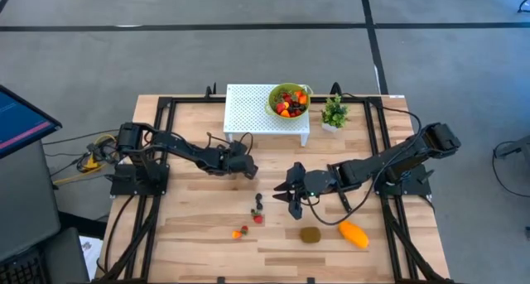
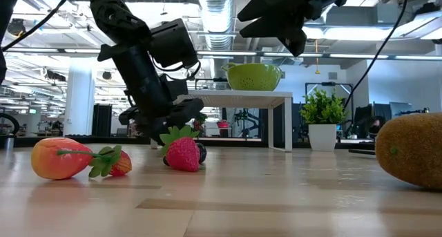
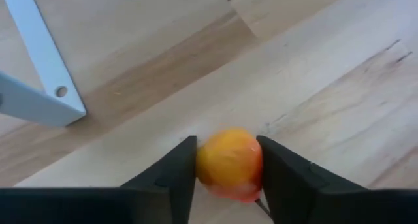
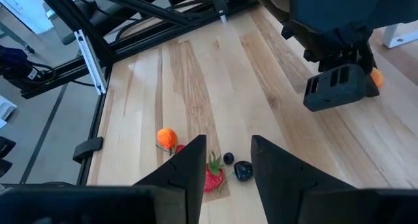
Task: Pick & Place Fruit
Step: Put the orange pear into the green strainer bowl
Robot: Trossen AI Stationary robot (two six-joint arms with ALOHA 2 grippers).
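Meanwhile, left tool (image 3: 225, 168) clamped on an orange fruit (image 3: 228, 164), right tool (image 4: 225, 165) parted above strawberry (image 4: 213, 177).

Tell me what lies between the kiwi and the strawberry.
Nothing: in the high view, bare wood separates the kiwi from the strawberry; the low view also shows bare table between them.

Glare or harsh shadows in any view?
Low view: bright ceiling lights behind turn the left pincer into a silhouette; the red strawberry is well lit. High view: even light on the pale wooden table, soft shadows only. Left wrist view: no glare on the round orange fruit the pincer grips.
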